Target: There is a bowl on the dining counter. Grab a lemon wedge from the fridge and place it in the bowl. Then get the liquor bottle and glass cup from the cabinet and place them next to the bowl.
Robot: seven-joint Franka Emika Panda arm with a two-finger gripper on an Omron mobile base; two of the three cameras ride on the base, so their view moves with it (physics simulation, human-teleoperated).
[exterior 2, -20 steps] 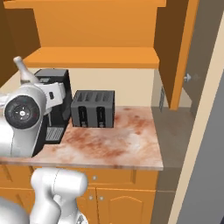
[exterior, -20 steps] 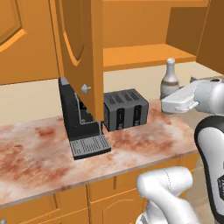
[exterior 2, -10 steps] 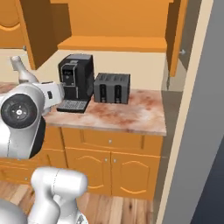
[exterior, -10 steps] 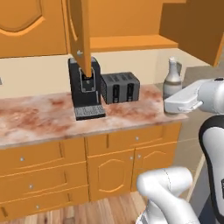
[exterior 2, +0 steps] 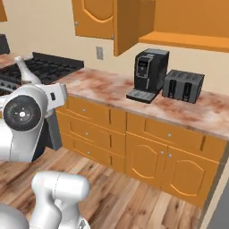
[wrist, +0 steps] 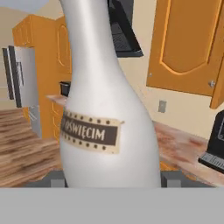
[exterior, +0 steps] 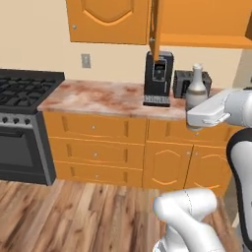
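end effector (wrist: 109, 179): clamped around liquor bottle (wrist: 105, 113) | bottle: upright in the grip, carried in the air beside the counter (exterior: 113, 98) | risk: tall bottle may tip or slip if the base swings sharply, or knock the coffee machine (exterior: 158, 78)

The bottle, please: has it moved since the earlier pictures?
Yes. The bottle has been carried back from the counter; the coffee machine now stands much farther behind it.
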